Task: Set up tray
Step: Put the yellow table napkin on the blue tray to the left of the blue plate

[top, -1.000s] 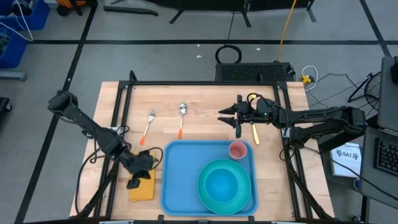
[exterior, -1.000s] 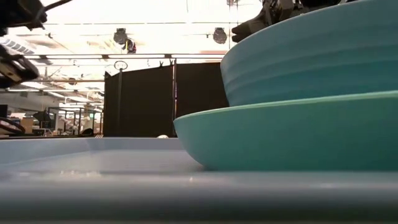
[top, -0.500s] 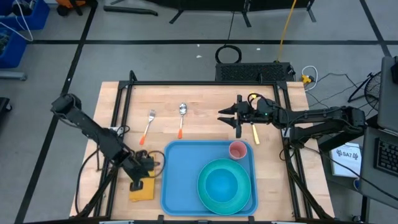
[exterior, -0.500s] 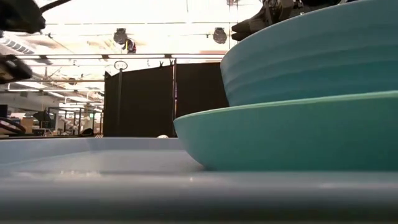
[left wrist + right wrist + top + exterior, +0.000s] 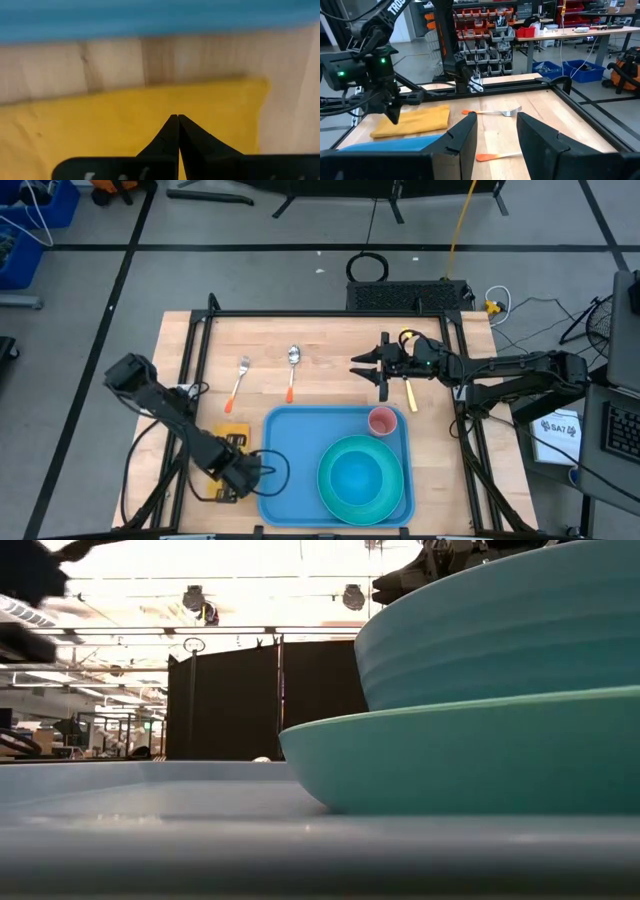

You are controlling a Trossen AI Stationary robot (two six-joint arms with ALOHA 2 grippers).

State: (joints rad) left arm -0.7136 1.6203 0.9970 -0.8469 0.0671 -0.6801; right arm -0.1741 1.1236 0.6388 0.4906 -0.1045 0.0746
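- Your tray lies at the table's near edge, carrying a turquoise plate and a pink cup.
- Your left gripper is clenched, its fingertips pressed together over the yellow napkin just beside the tray's left rim.
- Your right gripper hangs released above the table's far right, near a yellow knife.

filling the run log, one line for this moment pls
left pincer: shut, over napkin beside tray | right pincer: open, hovering past tray
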